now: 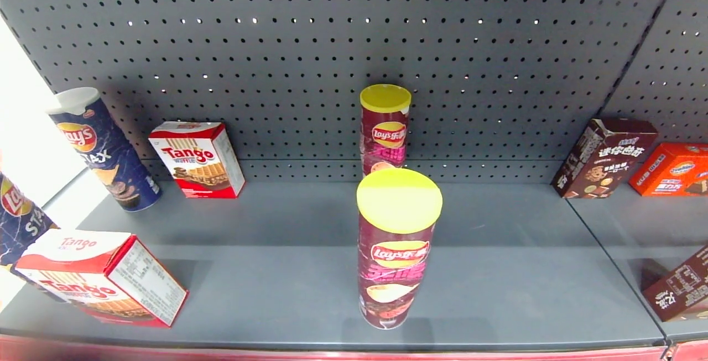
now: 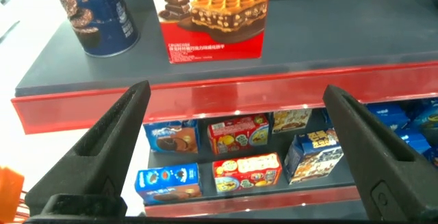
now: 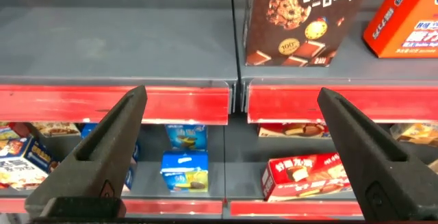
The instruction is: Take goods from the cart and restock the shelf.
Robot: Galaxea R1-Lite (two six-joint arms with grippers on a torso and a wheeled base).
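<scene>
Grey shelf (image 1: pixel 498 250) w/ pegboard back. Two yellow-lidded chip cans upright near middle: front can (image 1: pixel 397 250) close to edge, rear can (image 1: pixel 384 129) by back wall. Left side: blue can (image 1: pixel 105 151), wafer boxes (image 1: pixel 198 159). Right side: brown box (image 1: pixel 603 156), orange box (image 1: pixel 672 170). Your L pincer (image 2: pixel 236 90) – spread wide, empty, facing shelf's red front edge. Your R pincer (image 3: pixel 233 92) – same, spread wide, empty, near brown box.
</scene>
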